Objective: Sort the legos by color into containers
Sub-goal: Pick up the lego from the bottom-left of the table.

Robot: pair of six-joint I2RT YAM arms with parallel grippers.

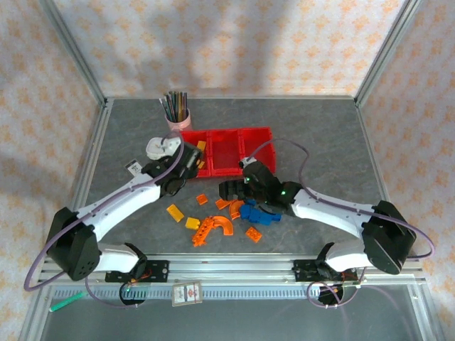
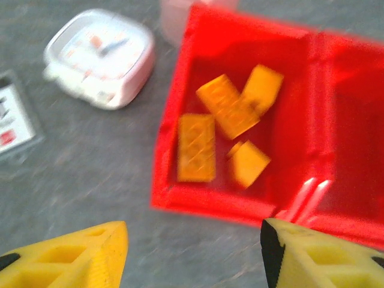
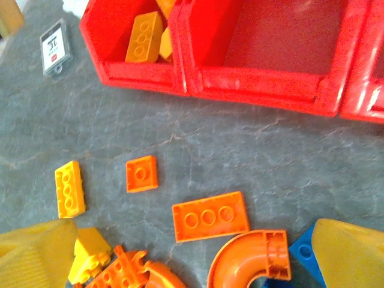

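Bins (image 3: 258, 90) bright red. Legos (image 3: 210, 216) yellow, orange, blue. Table (image 1: 320, 135) mottled grey. Walls (image 1: 234, 42) cream, repeating orange floral print. Cup (image 1: 178, 122) pink; clock (image 2: 99, 57) white, orange marks. Arms (image 1: 121, 202) white, black joints.

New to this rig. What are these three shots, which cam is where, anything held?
Two robot arms are bolted at the near edge of a grey table. The overhead view looks down from behind them; the other two come from a camera on each wrist, so the yellow wedges at the bottom are that arm's own fingers. The left gripper is open beside the leftmost of three joined red bins, which holds yellow blocks. The right gripper is open over loose orange, yellow and blue legos. Neither holds anything. A white round gadget and a pink cup of pens stand nearby.
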